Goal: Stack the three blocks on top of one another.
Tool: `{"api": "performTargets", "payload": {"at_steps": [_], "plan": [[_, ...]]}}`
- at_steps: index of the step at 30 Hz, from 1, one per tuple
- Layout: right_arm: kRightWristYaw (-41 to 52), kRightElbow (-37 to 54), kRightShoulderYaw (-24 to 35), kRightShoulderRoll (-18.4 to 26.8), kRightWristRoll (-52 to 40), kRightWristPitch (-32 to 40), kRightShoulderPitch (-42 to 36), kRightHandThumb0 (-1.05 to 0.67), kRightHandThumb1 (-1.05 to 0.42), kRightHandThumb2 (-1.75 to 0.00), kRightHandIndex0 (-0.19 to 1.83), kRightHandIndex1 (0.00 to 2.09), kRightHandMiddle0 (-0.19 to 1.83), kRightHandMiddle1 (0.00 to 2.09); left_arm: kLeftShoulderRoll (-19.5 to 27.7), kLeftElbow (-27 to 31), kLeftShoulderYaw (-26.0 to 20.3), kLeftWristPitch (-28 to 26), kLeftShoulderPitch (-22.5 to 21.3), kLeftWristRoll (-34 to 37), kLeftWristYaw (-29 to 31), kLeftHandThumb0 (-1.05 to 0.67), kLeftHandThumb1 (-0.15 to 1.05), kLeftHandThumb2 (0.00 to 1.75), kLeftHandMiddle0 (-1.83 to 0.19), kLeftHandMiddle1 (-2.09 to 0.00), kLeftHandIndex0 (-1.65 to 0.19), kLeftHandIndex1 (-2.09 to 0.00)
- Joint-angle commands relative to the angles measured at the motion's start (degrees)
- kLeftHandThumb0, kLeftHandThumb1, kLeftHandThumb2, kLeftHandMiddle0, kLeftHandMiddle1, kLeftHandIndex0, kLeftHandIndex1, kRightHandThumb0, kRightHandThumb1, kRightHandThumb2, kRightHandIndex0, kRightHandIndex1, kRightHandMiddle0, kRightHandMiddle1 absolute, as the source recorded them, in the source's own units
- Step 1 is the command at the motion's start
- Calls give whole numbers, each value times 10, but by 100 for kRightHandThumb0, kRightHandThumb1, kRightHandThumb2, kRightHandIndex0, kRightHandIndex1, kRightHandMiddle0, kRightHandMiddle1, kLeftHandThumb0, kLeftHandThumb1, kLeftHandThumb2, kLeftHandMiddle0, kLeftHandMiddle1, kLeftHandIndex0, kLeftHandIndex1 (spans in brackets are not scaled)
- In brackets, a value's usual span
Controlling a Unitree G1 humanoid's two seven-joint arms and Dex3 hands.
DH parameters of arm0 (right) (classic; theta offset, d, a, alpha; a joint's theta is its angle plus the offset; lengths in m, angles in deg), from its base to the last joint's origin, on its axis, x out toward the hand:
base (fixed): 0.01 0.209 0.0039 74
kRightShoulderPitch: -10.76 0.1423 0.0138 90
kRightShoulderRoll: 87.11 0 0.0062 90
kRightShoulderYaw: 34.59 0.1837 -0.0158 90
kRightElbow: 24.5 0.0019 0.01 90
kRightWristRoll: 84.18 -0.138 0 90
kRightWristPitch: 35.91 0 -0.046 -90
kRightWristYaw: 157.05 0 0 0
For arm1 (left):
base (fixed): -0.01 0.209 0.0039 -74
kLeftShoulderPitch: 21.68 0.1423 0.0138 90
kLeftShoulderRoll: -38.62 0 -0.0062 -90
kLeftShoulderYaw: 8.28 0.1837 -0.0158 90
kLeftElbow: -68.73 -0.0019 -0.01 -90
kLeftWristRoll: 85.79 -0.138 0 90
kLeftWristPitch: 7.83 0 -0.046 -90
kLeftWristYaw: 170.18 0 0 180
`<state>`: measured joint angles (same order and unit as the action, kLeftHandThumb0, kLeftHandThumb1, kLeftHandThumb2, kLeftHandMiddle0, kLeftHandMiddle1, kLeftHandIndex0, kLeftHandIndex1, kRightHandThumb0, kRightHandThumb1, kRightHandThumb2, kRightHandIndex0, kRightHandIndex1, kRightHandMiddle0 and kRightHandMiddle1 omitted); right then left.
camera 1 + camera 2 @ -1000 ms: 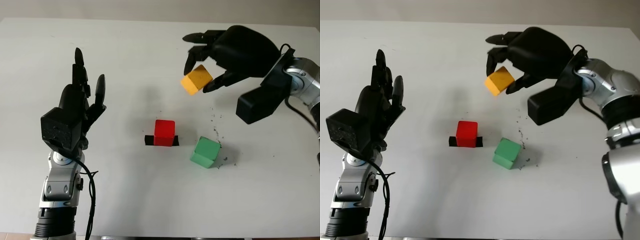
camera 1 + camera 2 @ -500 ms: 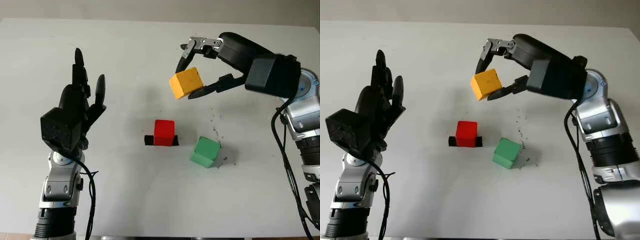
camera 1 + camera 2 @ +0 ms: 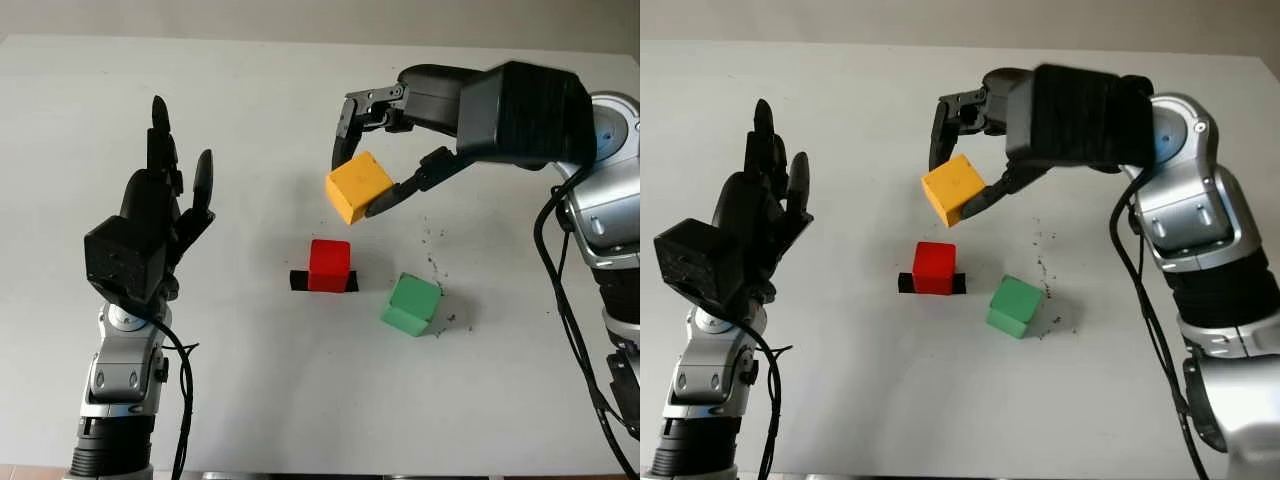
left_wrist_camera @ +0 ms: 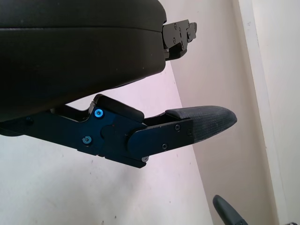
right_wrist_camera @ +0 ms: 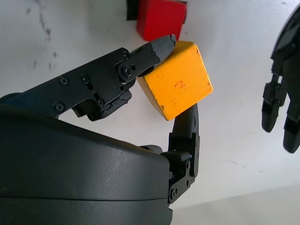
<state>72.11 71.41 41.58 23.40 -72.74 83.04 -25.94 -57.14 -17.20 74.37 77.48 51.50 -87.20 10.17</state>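
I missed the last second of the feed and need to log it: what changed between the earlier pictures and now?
The right hand carried the yellow block, gripped throughout, from the table's far right side leftward and nearer, toward the red block; it now hangs above and just behind it. Nothing was taken or released. The red block, the green block and the raised, open left hand stayed put.

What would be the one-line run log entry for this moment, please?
right hand: shut on yellow block, in air above red block | left hand: open, raised at table's left | green block: on table
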Motion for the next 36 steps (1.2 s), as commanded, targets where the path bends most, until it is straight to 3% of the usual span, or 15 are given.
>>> {"api": "performTargets", "payload": {"at_steps": [1,6,11,25,36], "plan": [[-4,33,-3,-8,4,37,5,-39,-95,-6,27,5,26,163,-6,12,4,4,3,0,-3,-71,105,64,19,0,19,0],[-31,75,11,-40,-21,144,-26,-40,-97,-6,24,3,23,164,-8,14,6,8,6,3,0,-71,105,65,19,0,19,0],[-73,107,19,-60,-38,203,-61,-44,-96,-5,24,4,22,164,-10,20,7,5,8,3,-1,-70,105,66,19,0,19,0],[-169,197,55,-82,-85,251,-184,-44,-101,-6,16,2,17,166,-13,32,7,1,15,3,-2,-70,105,65,19,0,19,0],[-205,215,65,-85,-115,273,-216,-42,-101,-5,14,3,15,166,-13,25,6,1,8,2,-5,-70,105,64,19,0,19,0]]}}
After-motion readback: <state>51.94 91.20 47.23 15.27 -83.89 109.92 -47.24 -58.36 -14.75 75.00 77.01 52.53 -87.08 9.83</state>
